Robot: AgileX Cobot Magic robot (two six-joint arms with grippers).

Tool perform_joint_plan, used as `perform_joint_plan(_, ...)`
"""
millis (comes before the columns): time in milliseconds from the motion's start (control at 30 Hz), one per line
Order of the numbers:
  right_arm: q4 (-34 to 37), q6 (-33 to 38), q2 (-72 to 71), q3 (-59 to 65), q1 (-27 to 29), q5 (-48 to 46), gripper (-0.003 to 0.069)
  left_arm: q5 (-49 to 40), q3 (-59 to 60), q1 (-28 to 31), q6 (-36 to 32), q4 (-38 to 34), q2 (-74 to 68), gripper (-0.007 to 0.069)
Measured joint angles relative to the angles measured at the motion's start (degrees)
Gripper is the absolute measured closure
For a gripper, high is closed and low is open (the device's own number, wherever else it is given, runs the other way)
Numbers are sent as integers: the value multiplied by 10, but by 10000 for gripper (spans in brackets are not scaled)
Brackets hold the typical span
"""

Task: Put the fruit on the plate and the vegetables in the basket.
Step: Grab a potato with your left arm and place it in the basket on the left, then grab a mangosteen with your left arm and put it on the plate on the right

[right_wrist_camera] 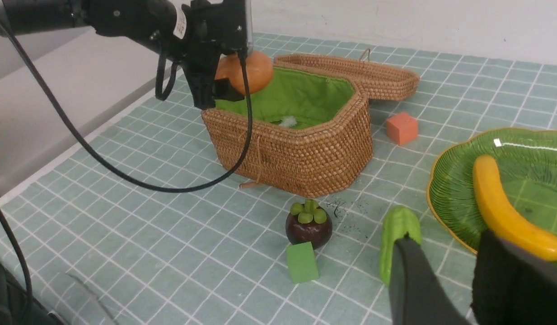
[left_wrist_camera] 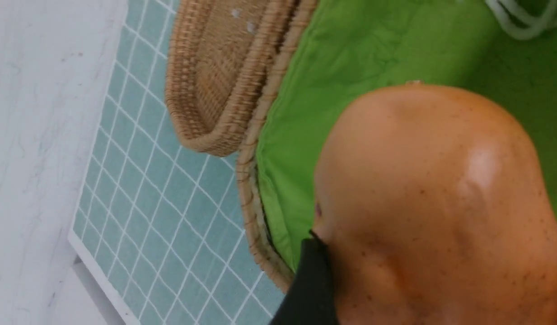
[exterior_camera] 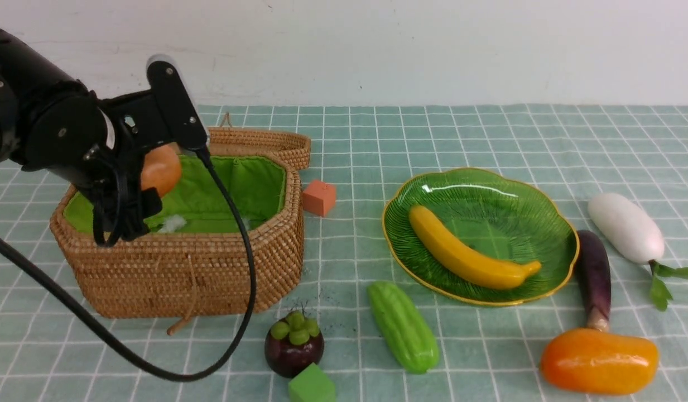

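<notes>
teal checked cloth (exterior_camera: 489,139) covers the table, white wall (exterior_camera: 377,44) behind. front view read as a clock face.

basket (exterior_camera: 210,273) at 9: tan woven rattan, bright green lining, lid (exterior_camera: 265,145) hinged back at its 1. left gripper (exterior_camera: 173,173) over the basket's 10 corner, jaws wide open around the potato (exterior_camera: 164,170). potato is brownish-orange, finely speckled, dull sheen, and hangs clear above the lining.

plate (exterior_camera: 466,190) at 3: ribbed green glass, gold scalloped rim. banana (exterior_camera: 466,257) lies in it, yellow, slanting 10 to 4.

on the cloth:
- mangosteen (exterior_camera: 293,346) at 6, dark purple, green calyx up; green cube (exterior_camera: 311,385) just beside it.
- gourd (exterior_camera: 404,326), ridged light green, between mangosteen and plate.
- eggplant (exterior_camera: 593,273) just beside the plate's 4 edge.
- radish (exterior_camera: 625,226) at the plate's 3, white, green leaves.
- mango (exterior_camera: 599,362) at 5, glossy orange.
- orange cube (exterior_camera: 319,197) between basket and plate.

right gripper (right_wrist_camera: 445,243) shows in its wrist view only: jaws spread, nothing between them, high above the cloth.
</notes>
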State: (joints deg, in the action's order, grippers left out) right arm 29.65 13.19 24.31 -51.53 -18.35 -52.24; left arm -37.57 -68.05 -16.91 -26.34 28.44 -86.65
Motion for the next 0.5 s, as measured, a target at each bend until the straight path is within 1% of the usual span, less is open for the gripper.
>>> perform_joint_plan(67, 1, 0, 0, 0, 0, -1, 445, 0, 0, 0, 25, 6, 6, -39)
perform_joint_plan(167, 1, 0, 0, 0, 0, -1, 445, -1, 0, 0, 44, 6, 14, -44)
perform_joint_plan(333, -1, 0, 0, 0, 0, -3, 445, -26, 0, -6, 66, -25, 42, 17)
perform_joint_plan(400, -1, 0, 0, 0, 0, -5, 445, -44, 0, -18, 104, -52, 52, 78)
perform_joint_plan(433, -1, 0, 0, 0, 0, -9, 445, -53, 0, -26, 136, -72, 57, 120)
perform_joint_plan(500, -1, 0, 0, 0, 0, -19, 445, -84, 0, -58, 221, -109, 67, 242)
